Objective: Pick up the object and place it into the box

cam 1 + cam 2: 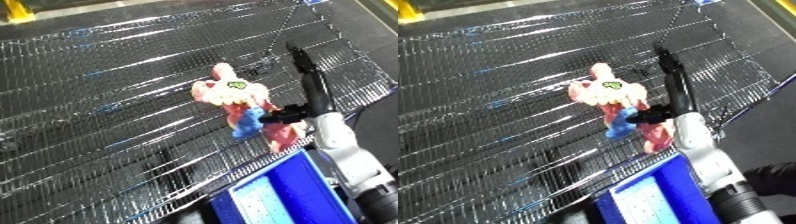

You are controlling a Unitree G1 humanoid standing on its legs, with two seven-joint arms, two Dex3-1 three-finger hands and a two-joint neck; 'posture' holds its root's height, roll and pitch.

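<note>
Wire-mesh table (pixel 107 100) mostly bare; pink toy (pixel 242 102) near front edge, right hand (pixel 306 85) open beside it, blue bin (pixel 284 195) below.

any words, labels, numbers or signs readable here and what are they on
No text can be read in either view.
Pink toy figure: a small green and white patch on its chest, too blurred to tell whether it is lettering.
Blue bin: a pale panel on its side, no print readable.
Shiny table: no markings.
Right hand: black, no label visible.
</note>
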